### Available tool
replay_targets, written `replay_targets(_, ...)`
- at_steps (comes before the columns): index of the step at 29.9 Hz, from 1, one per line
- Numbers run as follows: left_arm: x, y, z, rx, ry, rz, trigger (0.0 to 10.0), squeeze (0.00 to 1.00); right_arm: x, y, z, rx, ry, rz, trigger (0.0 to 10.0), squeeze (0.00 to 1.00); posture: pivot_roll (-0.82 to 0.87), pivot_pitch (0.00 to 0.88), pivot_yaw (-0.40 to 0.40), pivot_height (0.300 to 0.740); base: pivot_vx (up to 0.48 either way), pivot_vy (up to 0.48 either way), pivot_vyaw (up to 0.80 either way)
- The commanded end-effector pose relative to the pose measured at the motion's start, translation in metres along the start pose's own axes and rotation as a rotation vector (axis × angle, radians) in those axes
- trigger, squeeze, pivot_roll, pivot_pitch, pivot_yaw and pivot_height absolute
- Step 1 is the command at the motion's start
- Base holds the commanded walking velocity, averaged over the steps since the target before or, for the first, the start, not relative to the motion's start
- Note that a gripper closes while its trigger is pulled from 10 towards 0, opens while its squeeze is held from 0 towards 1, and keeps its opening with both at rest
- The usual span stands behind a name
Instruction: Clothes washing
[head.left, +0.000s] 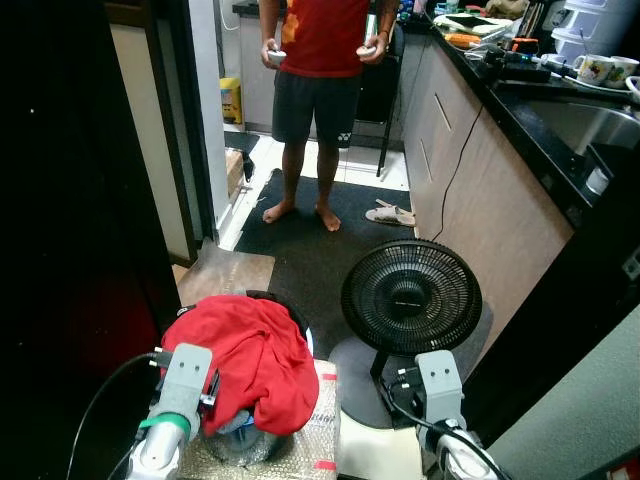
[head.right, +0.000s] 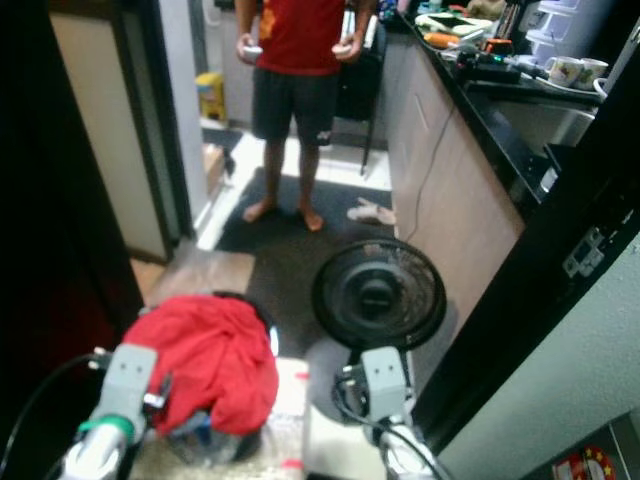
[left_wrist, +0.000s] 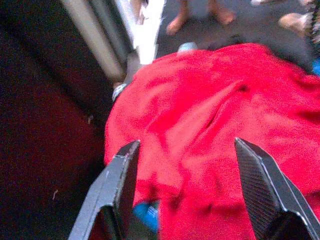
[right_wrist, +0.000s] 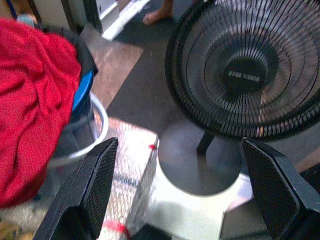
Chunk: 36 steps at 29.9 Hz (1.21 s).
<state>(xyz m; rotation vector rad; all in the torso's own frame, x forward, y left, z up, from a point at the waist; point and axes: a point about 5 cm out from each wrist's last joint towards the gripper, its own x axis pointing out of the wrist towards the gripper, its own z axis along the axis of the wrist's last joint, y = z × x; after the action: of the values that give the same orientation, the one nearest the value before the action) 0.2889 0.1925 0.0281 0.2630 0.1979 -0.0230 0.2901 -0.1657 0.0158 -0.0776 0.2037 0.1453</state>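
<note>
- Your left gripper (left_wrist: 186, 192) hangs just above the red garment (head.left: 250, 355); its fingers (left_wrist: 119, 187) stand wide apart, with nothing between them.
- The red garment lies heaped over the top of a laundry basket (right_wrist: 87, 125), covering most of the rim. A blue item (left_wrist: 147, 215) shows under the garment's near edge.
- The basket stands on a box wrapped in bubble wrap (head.left: 320, 440) marked with red tape, near the dark door frame on your left.
- Your right gripper (right_wrist: 182, 195) hangs above the fan's round base (right_wrist: 200, 160); its fingers (right_wrist: 92, 185) are also spread wide and hold nothing.
- A black floor fan (head.left: 411, 297) stands just beside the basket, on your right, with its grille facing you.
- A person (head.left: 320, 100) in a red shirt and dark shorts stands barefoot on a dark mat (head.left: 300, 230) further along the floor, holding a controller in each hand.
- A pair of sandals (head.left: 390, 213) lies on the mat's far right edge, near the cabinets.
- The bench (head.left: 530, 120) along your right carries mugs (head.left: 605, 68) and assorted kitchen items.
</note>
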Motion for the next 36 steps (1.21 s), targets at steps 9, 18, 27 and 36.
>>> replay_targets(9, 0.006, -0.03, 0.006, -0.055, 0.15, -0.184, 10.0, 0.0, 0.007, -0.004, 0.018, 0.008, -0.08, -0.004, 10.0, 0.0, 0.01, 0.047, -0.015, 0.74, 0.0, 0.0, 0.0)
replay_targets(18, 0.006, -0.055, -0.023, -0.036, 0.405, -0.272, 10.0, 0.0, 0.014, -0.006, 0.019, -0.01, -0.024, -0.02, 10.0, 0.0, 0.01, 0.1, -0.005, 0.74, 0.0, 0.0, 0.0)
replay_targets(27, -0.013, -0.057, -0.051, -0.042, 0.566, -0.304, 10.0, 0.0, 0.007, -0.011, 0.008, -0.015, 0.01, -0.031, 10.0, 0.0, 0.0, 0.115, -0.01, 0.74, 0.0, 0.0, 0.0)
replay_targets(36, -0.009, -0.04, -0.05, -0.087, 0.532, -0.186, 3.9, 0.0, 0.006, -0.013, 0.007, -0.027, 0.021, -0.029, 10.0, 0.0, 0.0, 0.117, -0.02, 0.74, 0.0, 0.0, 0.0)
